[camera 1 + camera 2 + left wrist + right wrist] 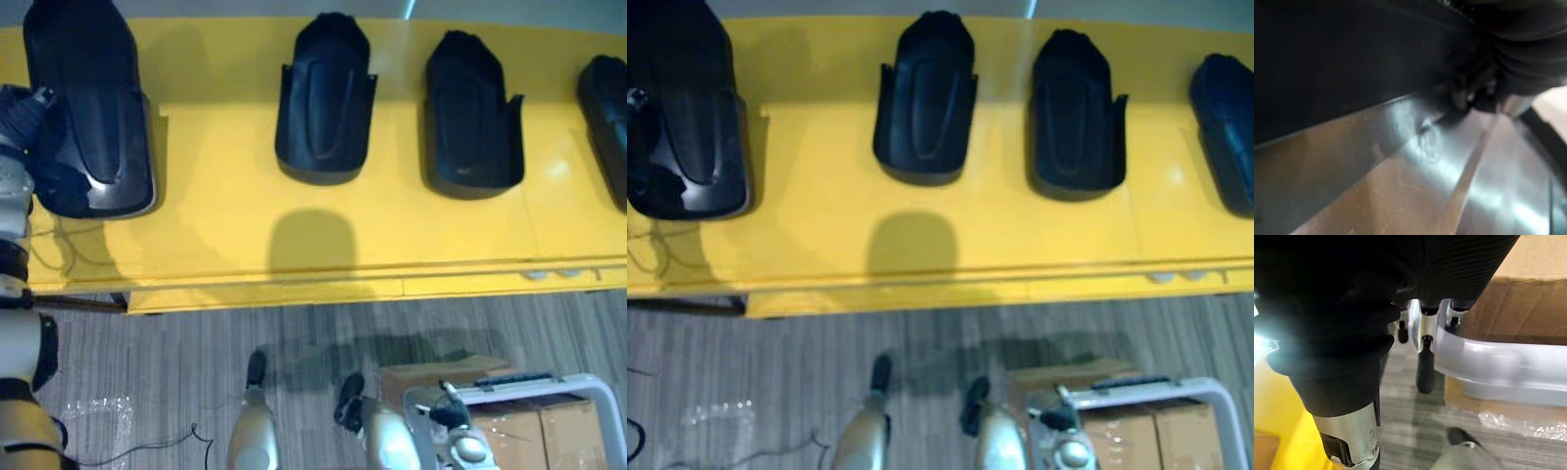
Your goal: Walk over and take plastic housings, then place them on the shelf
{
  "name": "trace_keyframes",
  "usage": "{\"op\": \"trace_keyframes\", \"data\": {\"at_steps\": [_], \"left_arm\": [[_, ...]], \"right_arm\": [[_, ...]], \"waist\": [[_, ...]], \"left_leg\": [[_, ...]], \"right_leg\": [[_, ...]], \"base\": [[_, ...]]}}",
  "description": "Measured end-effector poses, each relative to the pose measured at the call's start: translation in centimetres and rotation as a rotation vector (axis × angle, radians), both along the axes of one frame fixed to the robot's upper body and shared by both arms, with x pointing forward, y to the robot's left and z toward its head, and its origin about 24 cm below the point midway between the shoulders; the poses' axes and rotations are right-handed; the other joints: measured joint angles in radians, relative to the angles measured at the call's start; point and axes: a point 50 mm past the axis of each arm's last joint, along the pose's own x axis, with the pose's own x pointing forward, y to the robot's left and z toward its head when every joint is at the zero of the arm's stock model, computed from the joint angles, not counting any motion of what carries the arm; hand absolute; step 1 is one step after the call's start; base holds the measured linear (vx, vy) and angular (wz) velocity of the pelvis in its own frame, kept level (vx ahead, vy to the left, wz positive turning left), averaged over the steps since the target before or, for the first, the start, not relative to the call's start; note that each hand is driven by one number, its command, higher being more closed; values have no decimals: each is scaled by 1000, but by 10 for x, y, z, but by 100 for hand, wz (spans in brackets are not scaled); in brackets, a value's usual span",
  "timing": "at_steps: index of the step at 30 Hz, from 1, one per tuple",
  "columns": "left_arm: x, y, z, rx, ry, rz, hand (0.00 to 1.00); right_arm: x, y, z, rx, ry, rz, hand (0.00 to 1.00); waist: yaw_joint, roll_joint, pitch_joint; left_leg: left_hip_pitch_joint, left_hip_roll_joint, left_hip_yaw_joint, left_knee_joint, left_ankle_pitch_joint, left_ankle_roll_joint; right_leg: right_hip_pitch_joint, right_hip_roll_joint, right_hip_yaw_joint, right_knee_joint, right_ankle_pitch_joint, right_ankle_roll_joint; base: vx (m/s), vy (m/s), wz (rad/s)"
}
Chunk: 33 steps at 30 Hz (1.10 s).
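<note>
Left eye view, with both wrist views. A yellow shelf (225, 166) is shown with four black plastic housings on or over it. The leftmost housing (93, 117) is met at its left edge by the left hand (24, 110). In the left wrist view the hand is seen pressed close against the dark shell. Its grasp is hidden by the shell, so whether it is spread or closed cannot be told. The second housing (325, 98), the third housing (470, 117) and the fourth housing (605, 108) are set apart from one another along the shelf, narrow ends to the back.

The right hand (453, 415) is seen low at the corner of a grey frame (588, 387) above cardboard boxes (549, 431); it is spread open.

The step in hand is judged to be the setting down of the leftmost housing. It should be lowered level, lined up with its neighbours and kept back from the front edge. It should be released only once it is borne fully by the shelf.
</note>
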Motion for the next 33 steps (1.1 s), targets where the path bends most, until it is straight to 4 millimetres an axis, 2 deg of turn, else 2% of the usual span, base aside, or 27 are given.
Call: {"op": "trace_keyframes", "data": {"at_steps": [5, 8, 12, 21, 29, 33], "left_arm": [[4, -8, 11, 52, 0, -12, 100], [4, -8, 12, 53, -5, -14, 100], [5, -14, 30, 55, -57, -29, 100], [8, -26, 51, 80, -107, -45, 100], [8, -26, 53, 79, -118, -40, 100], [8, -26, 54, 79, -122, -41, 100]], "right_arm": [[5, 1, 3, 5, -28, -1, 0], [6, 1, 4, 13, -39, -10, 0], [9, 4, 7, 31, -71, -15, 0], [12, 6, 9, 49, -101, -30, 0], [16, 6, 11, 61, -115, -46, 0], [21, 7, 15, 68, -146, -46, 0]], "waist": [[-2, -5, 1], [-1, -7, 1], [-2, -16, 0], [-6, -18, -1], [-1, -18, -1], [-2, -17, 0]], "left_leg": [[0, 0, 11, -42, 32, -1], [-1, 0, 27, -42, 32, -1], [-15, 4, 49, -42, 34, -4], [-30, 9, 105, -42, 34, -4], [-39, 11, 128, -31, 31, -6], [-86, 15, 135, 42, -5, -4]], "right_leg": [[-41, -16, 10, 44, -6, -1], [-55, -16, 26, 49, -6, -1], [-83, -14, 43, 51, -4, -1], [-94, 4, 67, -9, 29, 1], [-98, 14, 88, -38, 49, 2], [-118, 19, 99, -36, 54, 1]], "base": [[-95, -37, -2], [-27, -19, -13], [12, -22, -12], [42, -12, -11], [14, -13, -6], [-23, -14, -10]]}}
